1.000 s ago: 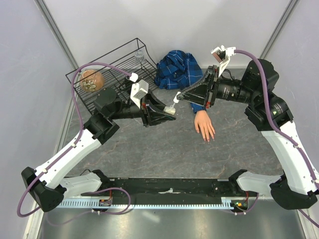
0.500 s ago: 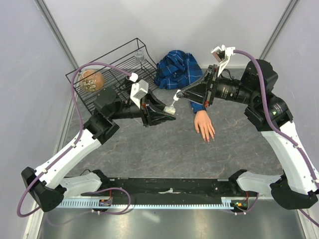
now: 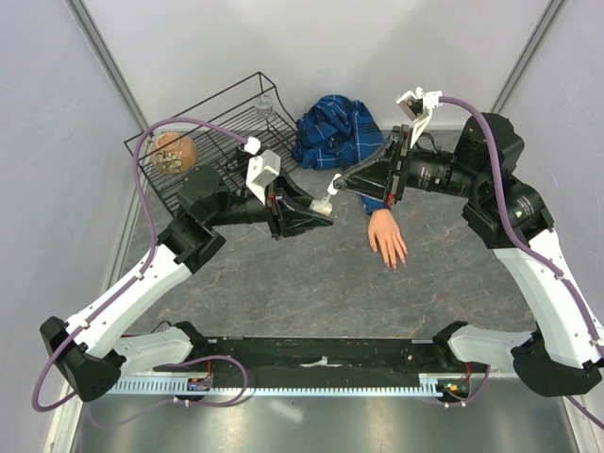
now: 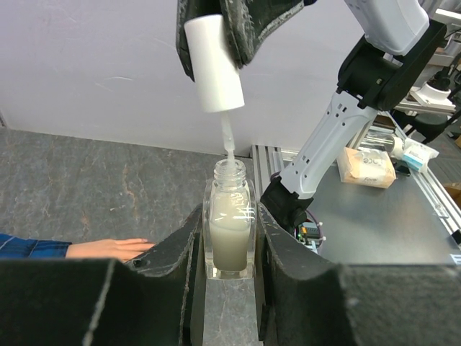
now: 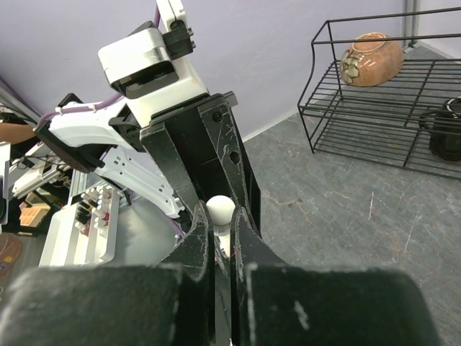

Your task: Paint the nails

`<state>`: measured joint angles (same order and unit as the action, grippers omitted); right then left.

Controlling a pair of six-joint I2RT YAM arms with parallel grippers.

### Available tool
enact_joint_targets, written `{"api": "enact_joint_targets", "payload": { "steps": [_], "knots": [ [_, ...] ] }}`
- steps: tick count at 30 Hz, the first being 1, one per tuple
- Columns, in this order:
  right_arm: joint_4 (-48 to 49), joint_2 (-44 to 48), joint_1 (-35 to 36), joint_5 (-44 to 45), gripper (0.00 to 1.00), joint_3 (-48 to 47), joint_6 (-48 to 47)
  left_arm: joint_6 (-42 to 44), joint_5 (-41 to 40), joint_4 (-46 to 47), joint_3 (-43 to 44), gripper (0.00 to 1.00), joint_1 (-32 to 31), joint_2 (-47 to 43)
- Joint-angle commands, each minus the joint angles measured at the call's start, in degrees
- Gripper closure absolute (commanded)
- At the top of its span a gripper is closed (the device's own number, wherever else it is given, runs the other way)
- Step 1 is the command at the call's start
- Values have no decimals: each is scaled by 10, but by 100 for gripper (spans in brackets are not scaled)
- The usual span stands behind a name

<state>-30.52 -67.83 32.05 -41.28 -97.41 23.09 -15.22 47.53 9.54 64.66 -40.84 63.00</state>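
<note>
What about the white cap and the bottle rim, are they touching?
Apart. The left wrist view shows the white cap hanging above the bottle, with only the thin brush stem spanning the gap.

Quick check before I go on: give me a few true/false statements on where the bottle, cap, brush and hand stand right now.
1. The left gripper clamps the polish bottle upright. True.
2. The white cap is screwed onto the bottle. False: the right gripper holds it above, with the brush at the open neck.
3. The brush touches the nails. False: the mannequin hand lies apart on the table.
4. A brown bowl sits in the wire rack. True.
</note>
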Motion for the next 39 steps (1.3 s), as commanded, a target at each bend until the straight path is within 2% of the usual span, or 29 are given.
{"api": "enact_joint_targets", "payload": {
  "steps": [1, 13, 22, 31, 34, 35, 39],
  "knots": [
    [6, -5, 9, -18, 100, -1, -15, 17, -12, 21, 27, 98, 2, 0],
    [-55, -20, 79, 86, 100, -14, -88, 20, -19, 19, 32, 98, 2, 4],
    [-53, 11, 79, 121, 100, 27, -95, 28, -38, 21, 20, 98, 2, -12],
    [-42, 10, 81, 109, 100, 41, -87, 33, -72, 21, 21, 98, 2, -13],
    [-46, 9, 90, 149, 100, 46, -84, 41, -117, 33, 21, 98, 2, -11],
    [-54, 7, 94, 169, 100, 42, -82, 44, -165, 36, 20, 98, 2, -10],
    [-86, -16, 137, 271, 100, 9, -60, 111, -243, 88, 23, 98, 1, 15]
  ]
}}
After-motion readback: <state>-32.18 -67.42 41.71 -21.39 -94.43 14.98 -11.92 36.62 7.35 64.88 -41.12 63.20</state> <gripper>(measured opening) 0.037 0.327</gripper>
